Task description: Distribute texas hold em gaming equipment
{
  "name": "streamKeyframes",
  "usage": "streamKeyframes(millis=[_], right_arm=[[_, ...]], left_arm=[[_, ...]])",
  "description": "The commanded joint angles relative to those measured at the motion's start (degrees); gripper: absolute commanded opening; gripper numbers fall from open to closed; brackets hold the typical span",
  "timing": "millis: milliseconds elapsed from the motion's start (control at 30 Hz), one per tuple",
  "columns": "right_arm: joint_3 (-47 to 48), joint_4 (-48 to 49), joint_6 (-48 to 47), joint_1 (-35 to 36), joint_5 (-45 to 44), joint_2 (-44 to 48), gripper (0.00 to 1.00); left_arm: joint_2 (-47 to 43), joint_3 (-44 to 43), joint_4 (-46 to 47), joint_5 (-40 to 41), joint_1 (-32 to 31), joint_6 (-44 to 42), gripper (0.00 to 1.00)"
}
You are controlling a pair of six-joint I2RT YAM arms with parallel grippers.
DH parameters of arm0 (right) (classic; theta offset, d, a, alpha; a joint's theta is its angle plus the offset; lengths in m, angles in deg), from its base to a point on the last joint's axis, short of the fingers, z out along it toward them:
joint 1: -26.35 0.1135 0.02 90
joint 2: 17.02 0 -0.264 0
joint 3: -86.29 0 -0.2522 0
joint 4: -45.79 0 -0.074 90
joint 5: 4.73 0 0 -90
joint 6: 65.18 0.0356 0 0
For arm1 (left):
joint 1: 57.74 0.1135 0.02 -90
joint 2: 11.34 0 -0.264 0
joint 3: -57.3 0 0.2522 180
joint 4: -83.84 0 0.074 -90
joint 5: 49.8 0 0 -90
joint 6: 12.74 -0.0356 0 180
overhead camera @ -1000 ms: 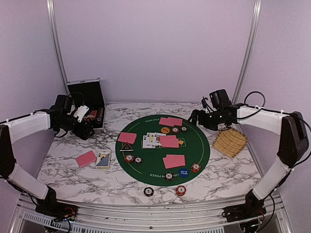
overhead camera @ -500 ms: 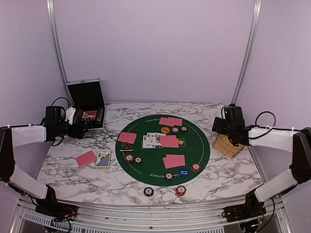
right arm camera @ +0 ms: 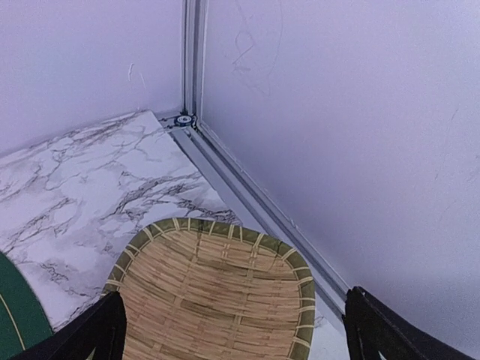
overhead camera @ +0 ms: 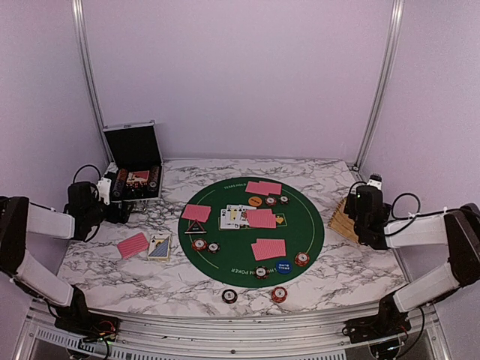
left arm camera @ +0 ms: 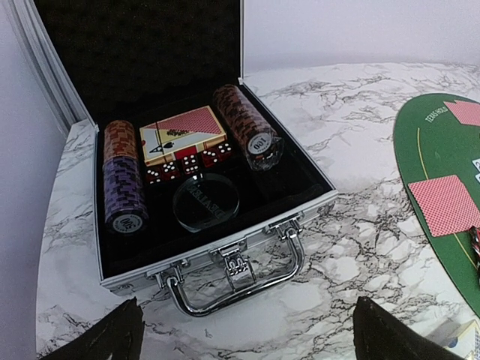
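On mat (overhead camera: 234, 253): pink-backed cards (overhead camera: 268, 249), dk-red chips (overhead camera: 199, 244)

The woven tray (right arm camera: 217, 300) is cut off below; lettering on the blue button (overhead camera: 282, 265) is unreadable.

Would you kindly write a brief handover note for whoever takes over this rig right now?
Left hand: open, holding nothing, facing the open silver-edged black case at back left.
Right hand: open, holding nothing, facing the woven bamboo tray at right.
Done, on the round green felt mat: pink-red-backed playing cards, dark-red poker chips, orange round button, blue round button, black triangular marker.
Off the mat: two chips near the front edge, a card pile at left.
Left: probably those; the case holds chip rolls and a deck.
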Motion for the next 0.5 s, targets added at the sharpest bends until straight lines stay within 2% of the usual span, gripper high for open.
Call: streamKeyframes(millis=[0, 167, 233, 400, 467], right_arm=[[-4.52, 18.55, -5.54, -2.22, -2.49, 2.55, 0.99], [-14.46, 36.91, -9.28, -3.4, -2.8, 1.41, 0.99], [-17.09, 44.87, -11.33, -3.7, -1.89, -0.87, 0.99], [-17.97, 58.16, -17.09, -4.87, 4.4, -8.2, 0.99], [-17.78, 63.71, -19.99, -5.04, 7.6, -12.04, 0.99]], left_arm=[[1.99, 1.23, 10.8, 0.91, 0.45, 3.1, 0.99], [3.52, 1.74, 15.32, 1.45, 0.49, 6.35, 0.99], [4.61, 5.0, 22.98, 1.46, 0.51, 6.98, 0.99], [4.1, 7.31, 27.27, 4.26, 0.57, 8.43, 0.99], [4.23, 10.8, 32.92, 5.75, 0.56, 8.67, 0.99]])
